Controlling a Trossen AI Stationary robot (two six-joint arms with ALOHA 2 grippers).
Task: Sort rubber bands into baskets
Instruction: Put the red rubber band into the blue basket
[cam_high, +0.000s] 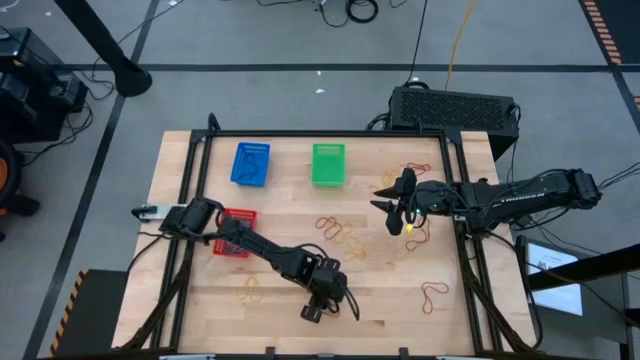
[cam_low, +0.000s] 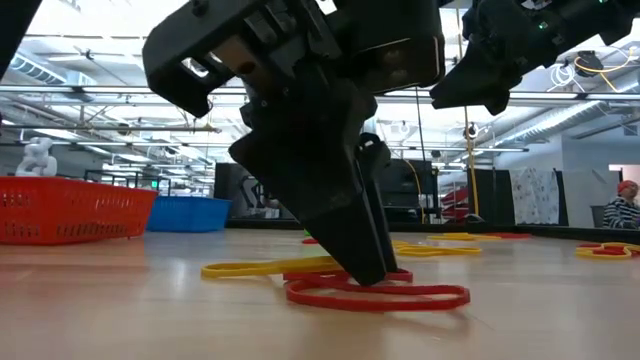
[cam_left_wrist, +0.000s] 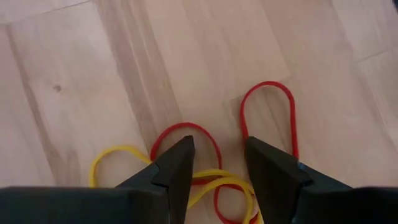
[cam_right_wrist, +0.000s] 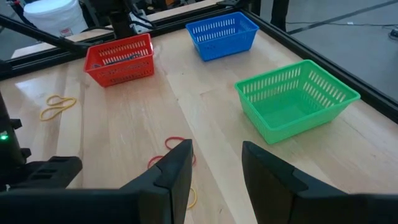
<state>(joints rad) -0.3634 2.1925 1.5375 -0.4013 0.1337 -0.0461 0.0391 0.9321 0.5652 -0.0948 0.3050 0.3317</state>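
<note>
Nearest the front edge of the pale, grained wooden worktop (cam_high: 300, 240), the left gripper (cam_left_wrist: 217, 163) stands tips-down with its dark wedge-shaped fingers spread, straddling a thin red rubber band (cam_left_wrist: 268, 112) looped over a yellow rubber band (cam_left_wrist: 115, 158); nothing is pinched. Farther back, the right gripper (cam_right_wrist: 214, 165) hangs above the boards, fingers likewise parted and empty, with more red and yellow loops scattered under it. Beyond lie three rectangular plastic mesh baskets: the red basket (cam_right_wrist: 119, 59) by the left arm's base, the green basket (cam_right_wrist: 295, 99) and blue basket (cam_right_wrist: 222, 35) toward the back edge.
</note>
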